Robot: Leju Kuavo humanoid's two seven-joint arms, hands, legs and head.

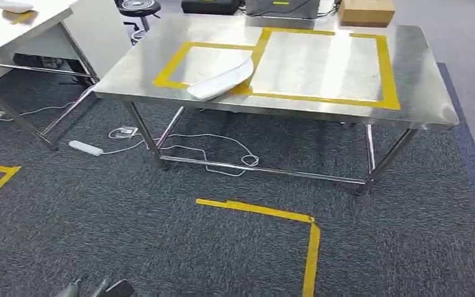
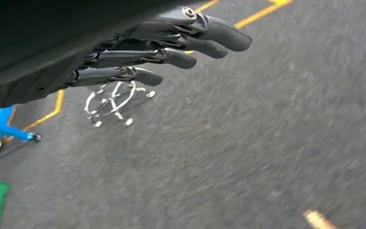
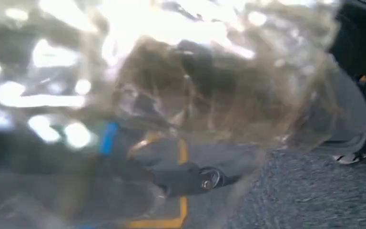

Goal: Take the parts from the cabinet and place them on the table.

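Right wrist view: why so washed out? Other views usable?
Right wrist view: a crinkled clear plastic bag held close to the lens, glare-blown and blurred, a dark fingertip behind it. Left wrist view: grey carpet motion-smeared, left hand fairly sharp. Head view: mostly sharp, mild glare on the steel table.

A lab: steel table (image 1: 420, 93), yellow floor tape (image 1: 309, 247), loose cables (image 1: 222, 154).

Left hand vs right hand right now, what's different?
The left hand holds nothing, its fingers stretched out and apart above the carpet; the right hand is wrapped around a crinkled clear plastic bag. The left hand's fingers show plainly, while the bag covers most of the right hand. Both hang low over the grey carpet, away from the steel table.
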